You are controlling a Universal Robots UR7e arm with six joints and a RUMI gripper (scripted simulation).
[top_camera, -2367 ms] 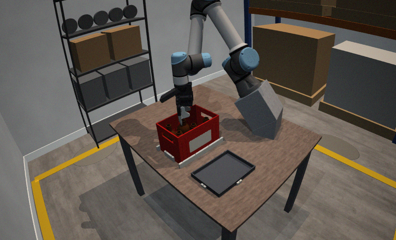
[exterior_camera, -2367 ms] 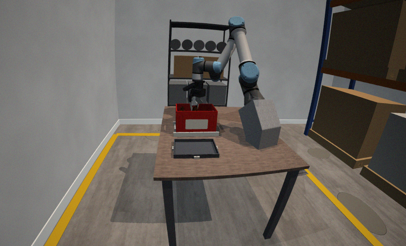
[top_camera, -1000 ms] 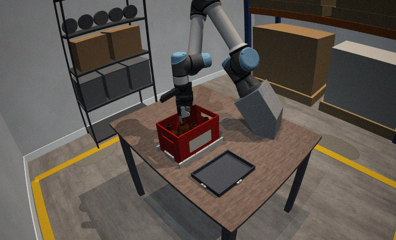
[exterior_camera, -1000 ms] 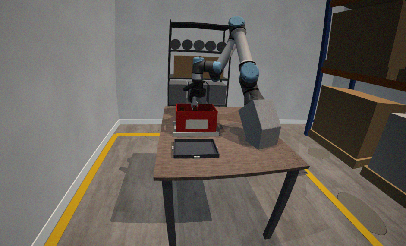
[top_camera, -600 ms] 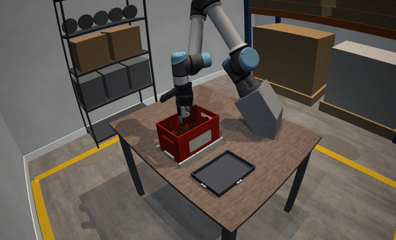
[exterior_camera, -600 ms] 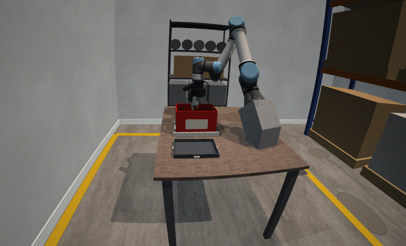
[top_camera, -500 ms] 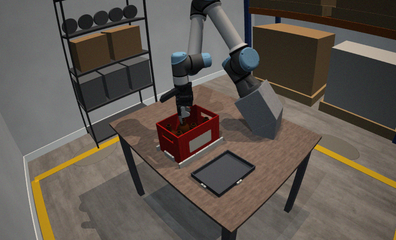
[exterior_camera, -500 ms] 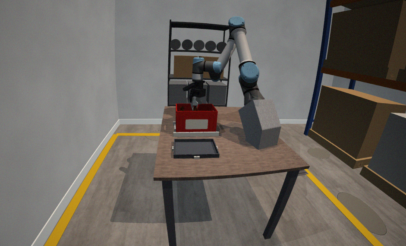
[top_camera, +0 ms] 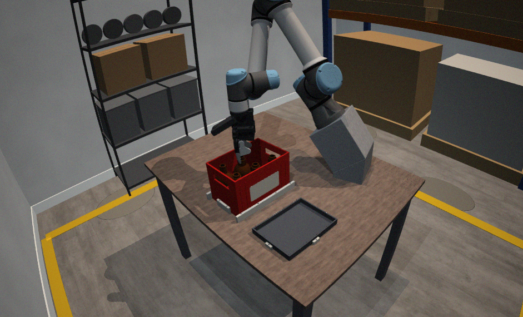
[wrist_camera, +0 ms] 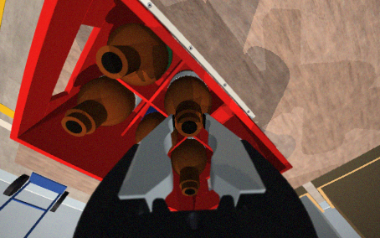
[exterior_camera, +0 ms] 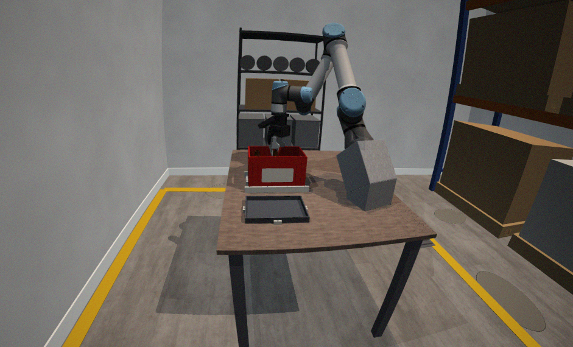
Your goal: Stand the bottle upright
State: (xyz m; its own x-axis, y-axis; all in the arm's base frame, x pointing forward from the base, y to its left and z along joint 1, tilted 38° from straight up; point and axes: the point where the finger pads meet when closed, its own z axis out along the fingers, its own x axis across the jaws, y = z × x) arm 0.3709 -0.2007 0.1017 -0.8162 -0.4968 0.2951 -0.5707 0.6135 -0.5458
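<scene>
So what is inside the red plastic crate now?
Brown glass bottles stand in the red plastic crate, and the claw is shut on one neck. Their lower bodies are hidden.

Tool (top_camera: 241, 157) grips a bottle (top_camera: 243, 167) inside red crate (top_camera: 239, 191)

On the table (top_camera: 345, 220), the tray (top_camera: 322, 221) lies before the crate (top_camera: 232, 192), which holds bottles (wrist_camera: 100, 100).
</scene>
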